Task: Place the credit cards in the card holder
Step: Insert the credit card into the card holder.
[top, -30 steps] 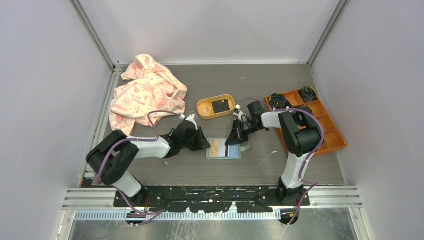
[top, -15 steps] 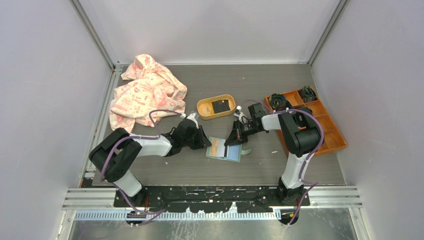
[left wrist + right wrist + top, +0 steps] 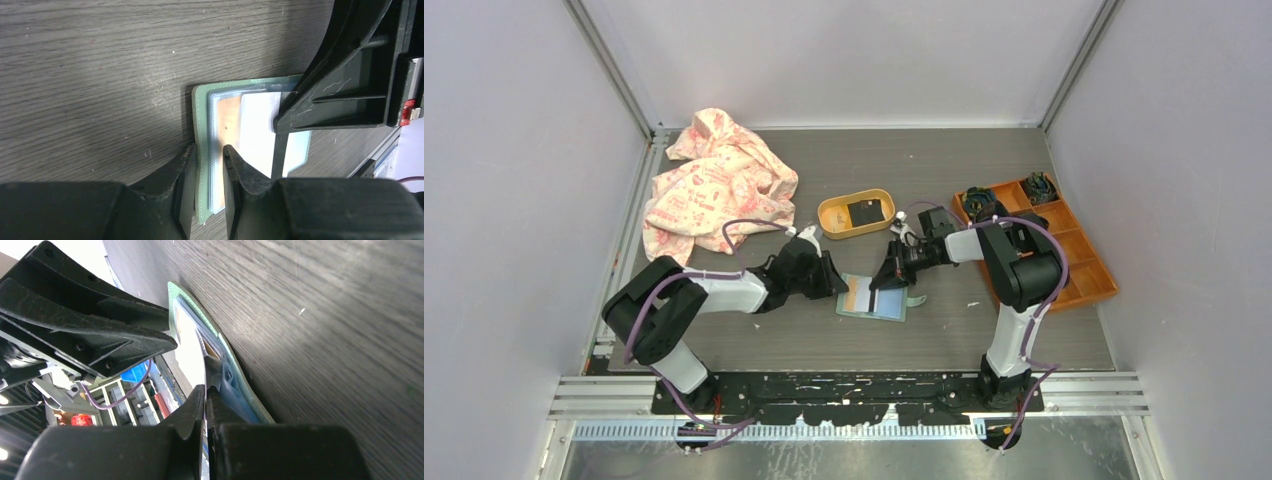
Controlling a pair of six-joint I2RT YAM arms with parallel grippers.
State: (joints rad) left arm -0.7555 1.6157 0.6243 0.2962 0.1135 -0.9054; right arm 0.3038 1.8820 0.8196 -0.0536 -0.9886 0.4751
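Green card holder point(image 3: 871, 298), open, long axis left-right; left fingers point(image 3: 185, 175) are parted around its left edge, right fingers point(image 3: 192, 410) pinch a card point(image 3: 257, 140).

- A dark grey wood-grain tabletop point(image 3: 984, 170) forms the enclosure's floor.
- Plain pale lilac-grey wall panels point(image 3: 844, 60) stand behind it and along both its sides.
- Slanted aluminium frame posts point(image 3: 611, 65) rise from its two far corners.
- A slotted aluminium rail point(image 3: 1114, 392) lines its near edge, with a brushed metal strip point(image 3: 1124, 455) just beyond.
- Soft, even light falls on it.
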